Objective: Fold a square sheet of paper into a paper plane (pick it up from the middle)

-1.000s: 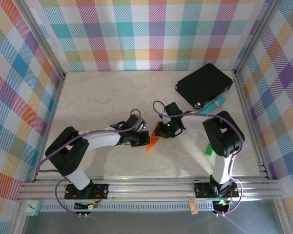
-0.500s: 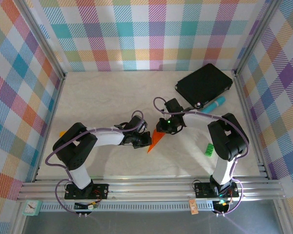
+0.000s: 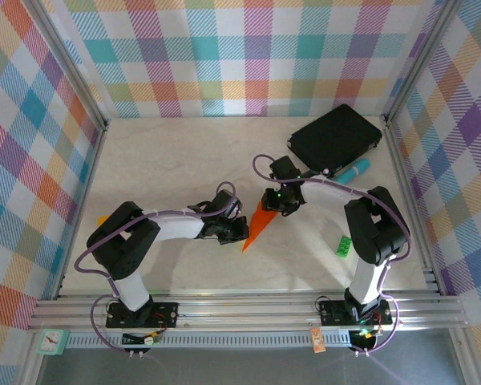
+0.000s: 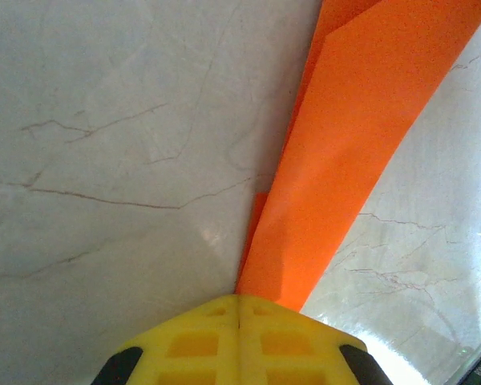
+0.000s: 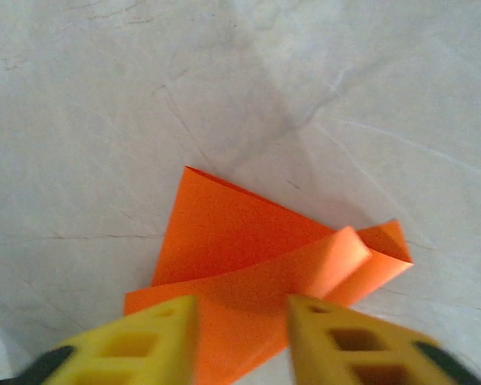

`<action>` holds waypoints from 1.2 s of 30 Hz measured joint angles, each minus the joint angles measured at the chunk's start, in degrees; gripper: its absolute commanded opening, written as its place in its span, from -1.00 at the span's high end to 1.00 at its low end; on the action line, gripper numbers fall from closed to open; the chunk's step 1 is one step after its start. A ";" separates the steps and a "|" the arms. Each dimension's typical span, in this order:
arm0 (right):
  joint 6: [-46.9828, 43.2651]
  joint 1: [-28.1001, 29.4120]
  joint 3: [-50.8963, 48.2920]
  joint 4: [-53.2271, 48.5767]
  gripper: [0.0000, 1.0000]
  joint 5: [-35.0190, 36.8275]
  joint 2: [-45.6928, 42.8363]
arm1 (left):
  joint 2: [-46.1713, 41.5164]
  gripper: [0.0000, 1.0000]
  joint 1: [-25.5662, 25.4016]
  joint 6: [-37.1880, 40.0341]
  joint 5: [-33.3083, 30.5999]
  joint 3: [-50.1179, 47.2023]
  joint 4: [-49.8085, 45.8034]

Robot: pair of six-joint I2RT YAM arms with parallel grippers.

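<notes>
We saw the left end effector (image 4: pixel 239 303) clamped shut on an edge of the paper plane (image 3: pixel 255 227), which lay on the desk (image 3: pixel 168 160) between the arms. The right end effector (image 5: pixel 242 309) stood apart above its wide end. We judged that a one-sided pull could drag the plane and spring its folds open.

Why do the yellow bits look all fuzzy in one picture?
Right wrist view: the right tool sits close to the lens, so its yellow fingers blur; the paper plane beyond is sharper. Left wrist view: crisp, with glare on the table at lower right.
</notes>
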 measured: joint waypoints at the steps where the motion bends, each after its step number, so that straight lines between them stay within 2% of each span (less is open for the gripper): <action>1: 0.02 0.00 0.00 -0.55 -0.10 0.70 -0.48 | 0.00 1.00 0.00 0.00 0.04 0.00 0.02; 5: -0.02 0.00 0.00 -1.57 -0.25 2.51 -1.77 | 0.00 1.00 0.00 0.00 0.09 0.00 0.00; 10: 0.15 0.00 0.24 -3.58 -0.26 3.30 -1.60 | 0.00 1.00 0.00 0.00 0.11 0.00 0.02; 28: 3.04 -0.26 4.02 -6.75 0.00 2.19 5.42 | -0.11 1.00 -0.02 0.00 0.13 0.07 -0.04; 36: 3.37 -0.31 4.07 -6.99 0.02 2.16 5.49 | -3.43 1.00 -0.02 0.11 -0.98 2.51 -2.12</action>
